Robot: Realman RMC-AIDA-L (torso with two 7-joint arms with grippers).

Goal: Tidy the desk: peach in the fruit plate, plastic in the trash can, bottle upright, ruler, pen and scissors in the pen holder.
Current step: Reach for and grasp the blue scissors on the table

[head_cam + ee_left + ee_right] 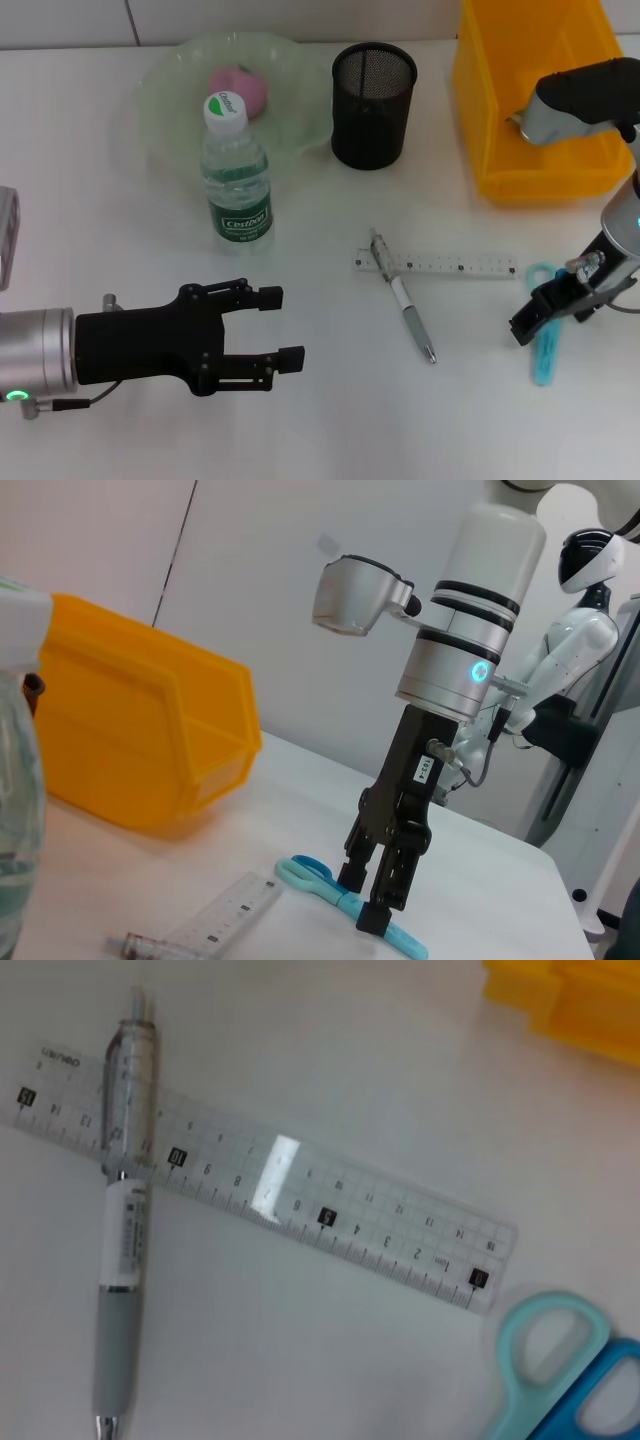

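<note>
On the white desk [130, 420], the bottle [237, 175] stands upright in front of the fruit plate [165, 75], which holds the peach [238, 88]. The pen [403, 297] lies across the ruler [450, 266] at mid-desk. To their right, the light blue scissors [543, 362] lie flat. My right gripper [535, 318] is down over their middle, also seen as the right gripper [365, 898] on the scissors [305, 870]. My left gripper [285, 325] hovers open and empty, low at the left, below the bottle. The plastic is out of view.
The black mesh pen holder [372, 105] stands at the back, between the plate and the yellow trash can [535, 100]. The right wrist view shows the ruler [270, 1195], the pen [125, 1230] and the scissors' handles [560, 1370]. My left arm's grey wrist camera shows at the left edge.
</note>
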